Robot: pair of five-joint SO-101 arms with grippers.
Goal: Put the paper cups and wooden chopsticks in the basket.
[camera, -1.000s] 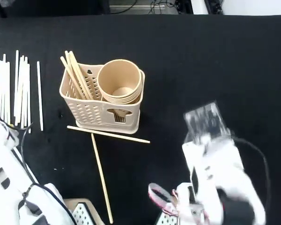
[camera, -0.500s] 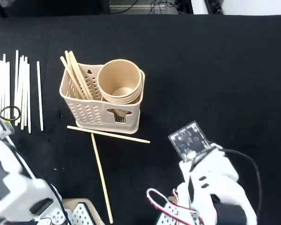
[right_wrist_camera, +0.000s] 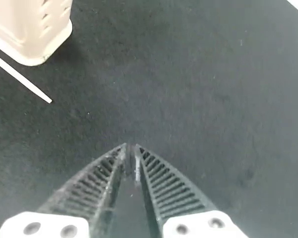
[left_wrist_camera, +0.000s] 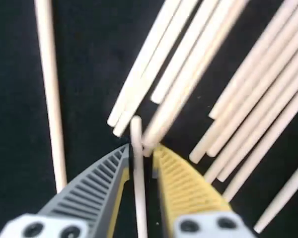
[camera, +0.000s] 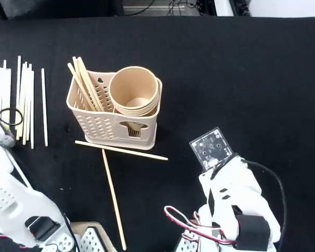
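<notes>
The black table bears everything. The right arm stands at its near edge. The left arm stands at the other near corner, and from above its body covers its own jaws.

The right gripper has its jaws closed tip to tip on nothing, low over bare table. Ahead of those jaws, toward the left arm's side, stands the basket. The right wrist view cuts it down to one corner.

The paper cups sit stacked in the basket, mouths up, in the compartment nearer the right jaws. In the other compartment a bundle of chopsticks leans with its upper ends tilted away from the cups. The basket wall hides the lower ends.

The pile of chopsticks lies on the table well to the far side of the basket from the right jaws, with long axes running away from the robot. In the left wrist view they fan out just ahead of the left gripper, several blurred and cut off by the frame.

Two sticks lie loose. The crosswise chopstick lies just beside the basket's near wall. The lengthwise chopstick runs from it toward the robot.

The left jaws are closing on a chopstick. It lies in line with them, its tip just past the fingertips among the pile's ends, its other end cut off.
</notes>
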